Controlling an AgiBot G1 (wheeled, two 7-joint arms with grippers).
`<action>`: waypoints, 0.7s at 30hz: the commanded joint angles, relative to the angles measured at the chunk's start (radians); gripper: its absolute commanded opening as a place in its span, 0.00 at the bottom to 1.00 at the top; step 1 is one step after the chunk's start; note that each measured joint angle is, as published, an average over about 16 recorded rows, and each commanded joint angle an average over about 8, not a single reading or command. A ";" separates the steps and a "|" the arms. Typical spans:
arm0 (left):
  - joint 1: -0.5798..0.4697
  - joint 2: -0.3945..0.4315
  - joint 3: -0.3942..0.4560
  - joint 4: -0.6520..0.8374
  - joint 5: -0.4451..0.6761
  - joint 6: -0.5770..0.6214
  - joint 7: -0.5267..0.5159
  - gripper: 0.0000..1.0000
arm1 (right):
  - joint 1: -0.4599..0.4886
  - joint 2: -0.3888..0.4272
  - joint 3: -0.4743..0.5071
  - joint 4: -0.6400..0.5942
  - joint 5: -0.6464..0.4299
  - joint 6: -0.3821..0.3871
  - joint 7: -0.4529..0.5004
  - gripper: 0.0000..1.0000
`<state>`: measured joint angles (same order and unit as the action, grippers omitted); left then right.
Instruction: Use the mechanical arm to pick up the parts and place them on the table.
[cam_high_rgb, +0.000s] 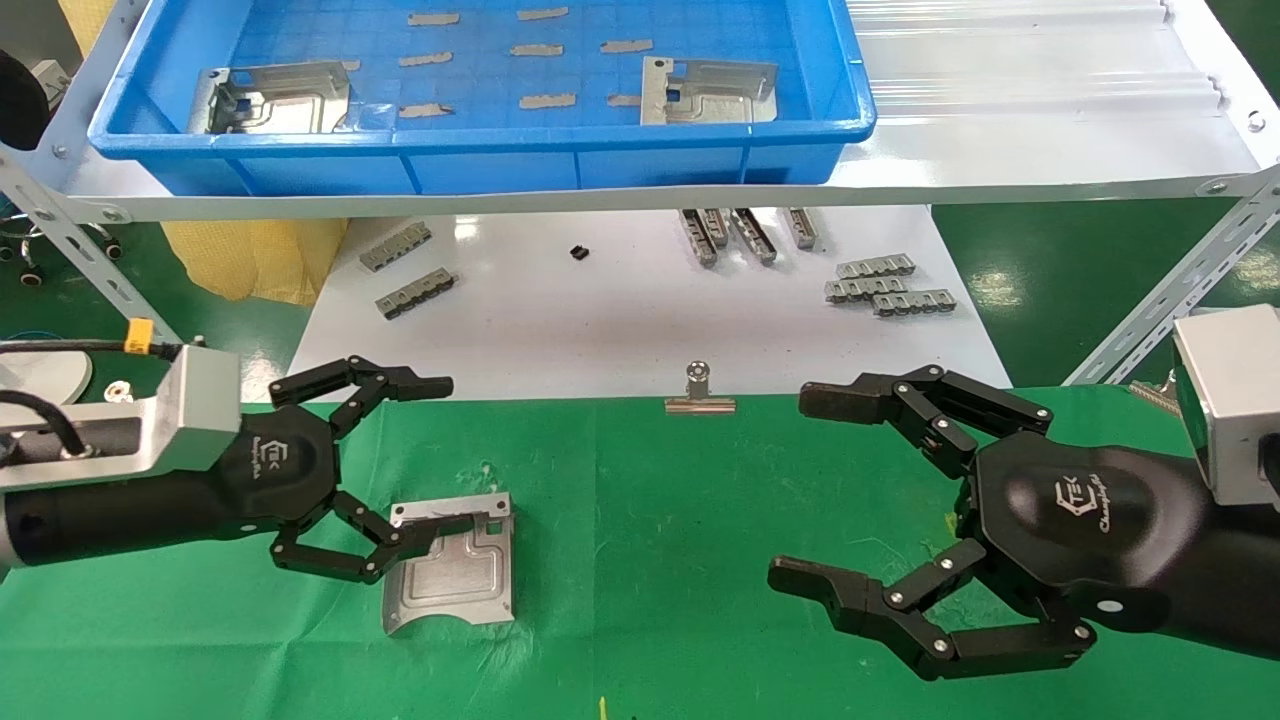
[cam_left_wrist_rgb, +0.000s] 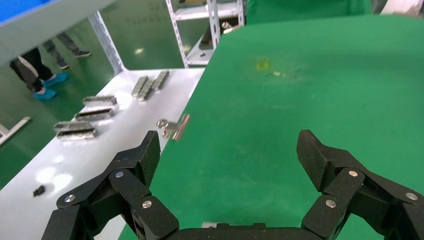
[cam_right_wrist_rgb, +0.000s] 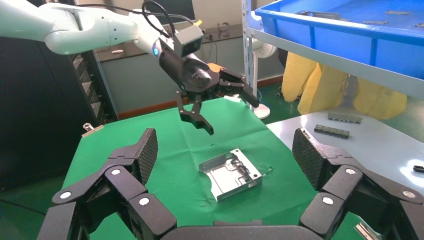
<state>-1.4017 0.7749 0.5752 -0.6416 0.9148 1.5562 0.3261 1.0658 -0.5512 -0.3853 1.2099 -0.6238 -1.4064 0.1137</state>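
We see the table (cam_high_rgb: 650, 560) nearest, wrinkled green cloth, with 1 of the parts (cam_high_rgb: 455, 565) lying flat on it. Above it hangs the left gripper (cam_high_rgb: 425, 455), fingers spread and holding nothing; the right gripper (cam_high_rgb: 800, 490) hovers well apart, also spread. Beyond, 1 binder clip (cam_high_rgb: 699, 392) sits at the white board (cam_high_rgb: 640, 320). Farthest, the blue tray (cam_high_rgb: 480, 150) holds 2 more plates (cam_high_rgb: 275, 97).
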 joint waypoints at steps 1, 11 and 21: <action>0.019 -0.009 -0.017 -0.036 -0.010 -0.003 -0.029 1.00 | 0.000 0.000 0.000 0.000 0.000 0.000 0.000 1.00; 0.112 -0.056 -0.101 -0.220 -0.063 -0.021 -0.176 1.00 | 0.000 0.000 0.000 0.000 0.000 0.000 0.000 1.00; 0.205 -0.103 -0.186 -0.403 -0.116 -0.038 -0.323 1.00 | 0.000 0.000 0.000 0.000 0.000 0.000 0.000 1.00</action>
<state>-1.1964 0.6722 0.3898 -1.0447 0.7993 1.5182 0.0038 1.0658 -0.5512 -0.3853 1.2099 -0.6238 -1.4064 0.1137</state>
